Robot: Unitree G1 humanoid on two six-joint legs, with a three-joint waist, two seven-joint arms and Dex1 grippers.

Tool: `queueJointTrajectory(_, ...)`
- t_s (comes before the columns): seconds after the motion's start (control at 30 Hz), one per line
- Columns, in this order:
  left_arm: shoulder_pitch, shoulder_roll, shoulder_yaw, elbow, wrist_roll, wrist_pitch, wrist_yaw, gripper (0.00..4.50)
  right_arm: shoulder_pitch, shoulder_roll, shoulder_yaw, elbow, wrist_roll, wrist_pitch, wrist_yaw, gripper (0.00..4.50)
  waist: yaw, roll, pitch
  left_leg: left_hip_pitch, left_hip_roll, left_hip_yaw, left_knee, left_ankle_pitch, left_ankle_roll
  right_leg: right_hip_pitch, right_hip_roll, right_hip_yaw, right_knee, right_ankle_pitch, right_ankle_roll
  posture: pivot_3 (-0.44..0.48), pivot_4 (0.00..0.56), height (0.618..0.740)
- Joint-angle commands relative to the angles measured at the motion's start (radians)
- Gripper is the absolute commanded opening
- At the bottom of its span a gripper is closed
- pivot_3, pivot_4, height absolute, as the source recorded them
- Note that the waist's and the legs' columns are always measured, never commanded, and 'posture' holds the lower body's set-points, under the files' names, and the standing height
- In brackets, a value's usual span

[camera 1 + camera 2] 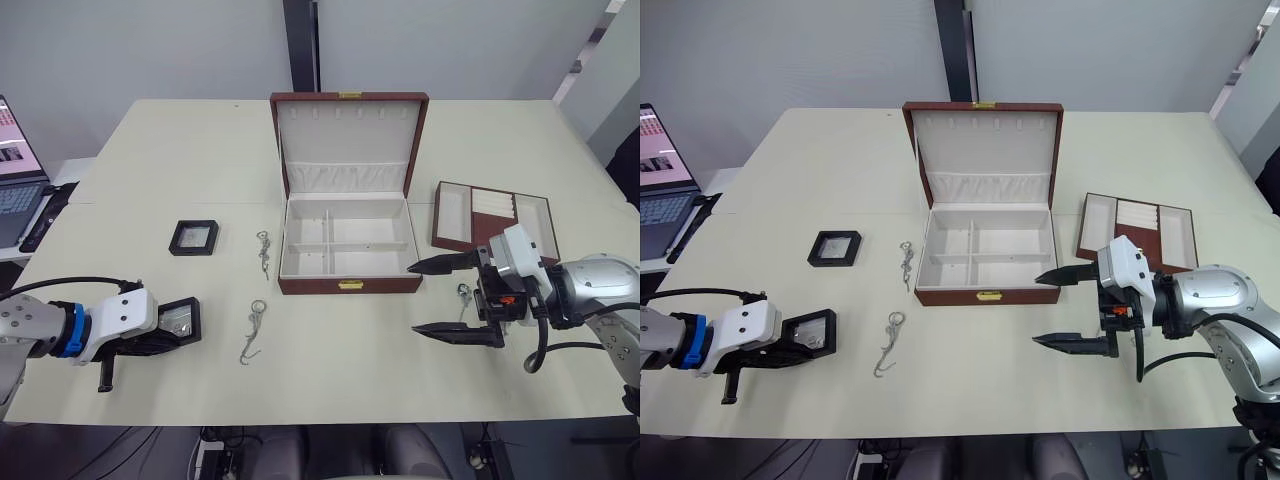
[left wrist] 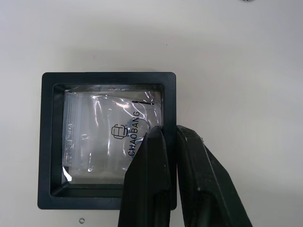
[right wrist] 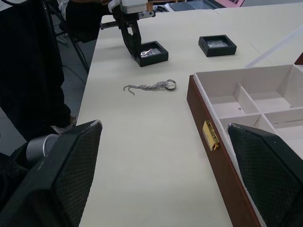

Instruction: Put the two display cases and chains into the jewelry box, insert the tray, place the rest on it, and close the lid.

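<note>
Left wrist view — left gripper [image 2: 163, 142] pinches the near display case [image 2: 109, 140] by one wall, so we expect tilt-slip; right gripper [image 1: 447, 298] gapes empty.

Bright, even overhead light; soft shadows on table [image 1: 330, 350]; glare on plastic bag [image 2: 109, 132].

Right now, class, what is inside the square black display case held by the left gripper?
Inside the square black display case lies a clear plastic bag printed CHAOBANG. The left gripper has its jaws clamped on the case's wall and covers part of the bag; any jewellery inside cannot be made out.
</note>
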State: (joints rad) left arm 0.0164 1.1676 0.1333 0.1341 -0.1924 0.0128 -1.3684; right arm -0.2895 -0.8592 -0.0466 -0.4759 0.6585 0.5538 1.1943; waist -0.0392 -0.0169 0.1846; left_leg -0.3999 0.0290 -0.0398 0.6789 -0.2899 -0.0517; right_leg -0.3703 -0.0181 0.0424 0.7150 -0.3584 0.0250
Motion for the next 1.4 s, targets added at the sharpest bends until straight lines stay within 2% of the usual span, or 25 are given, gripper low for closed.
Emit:
queueJointTrajectory(0.03,-0.003,-0.002,-0.011,0.012,0.001,0.003,-0.011,0.03,-0.012,0.000,-0.016,-0.019,0.016,-0.012,-0.006,4.50,0.000,0.000,0.000,0.000,0.000,0.000,0.000,0.000,0.000,0.000,0.000,0.000,0.000,0.000,0.000,0.000,0.150,0.740)
queueJointTrajectory(0.27,-0.082,0.024,0.008,-0.053,-0.051,0.134,-0.030,0.03,0.012,-0.007,-0.078,-0.013,0.064,0.022,-0.044,4.50,0.004,0.000,0.000,0.000,0.000,0.000,0.000,0.000,0.000,0.000,0.000,0.000,0.000,0.000,0.000,0.000,0.150,0.740)
queueJointTrajectory(0.47,-0.236,0.050,-0.016,-0.158,-0.116,0.328,-0.059,0.03,0.031,-0.008,-0.158,-0.026,0.117,0.066,-0.109,4.50,0.007,-0.001,0.000,-0.001,-0.001,0.000,0.001,0.000,0.000,0.000,0.000,-0.001,0.000,0.000,0.000,0.000,0.150,0.740)
queueJointTrajectory(0.6,-0.506,0.011,-0.150,-0.185,-0.114,0.447,-0.098,0.03,0.109,-0.014,-0.226,-0.030,0.090,0.054,-0.151,4.50,0.013,-0.002,0.000,-0.002,-0.001,-0.002,0.001,0.000,0.000,0.001,0.005,-0.002,0.000,0.000,0.000,0.000,0.150,0.740)
queueJointTrajectory(0.77,-0.791,-0.122,-0.308,-0.153,-0.077,0.530,-0.124,0.03,0.217,-0.004,-0.306,-0.050,0.059,0.037,-0.214,4.50,0.013,-0.002,0.000,-0.002,-0.002,-0.001,0.002,0.000,0.000,0.001,0.005,0.000,0.000,0.000,0.000,0.000,0.150,0.740)
queueJointTrajectory(0.87,-0.902,-0.198,-0.374,-0.098,-0.046,0.522,-0.142,0.03,0.272,0.009,-0.332,-0.077,0.046,0.032,-0.257,4.50,0.008,-0.002,0.000,-0.002,-0.002,-0.001,0.002,0.000,0.000,0.001,0.007,0.000,0.000,0.000,0.000,0.000,0.150,0.740)
queueJointTrajectory(1.2,-1.150,-0.486,-0.522,0.245,0.114,0.355,-0.102,0.03,0.396,0.052,-0.375,-0.158,0.003,0.020,-0.385,4.50,0.009,-0.002,0.000,-0.001,-0.002,0.000,0.002,0.000,0.000,0.001,0.011,0.002,0.000,0.000,0.000,0.000,0.150,0.740)
queueJointTrajectory(1.4,-1.250,-0.661,-0.531,0.564,0.203,0.148,-0.030,0.03,0.435,0.072,-0.389,-0.196,0.005,0.025,-0.432,4.50,0.010,-0.003,0.000,-0.002,-0.002,0.000,0.003,0.000,0.000,0.001,0.010,0.002,0.000,0.000,0.000,0.000,0.150,0.740)
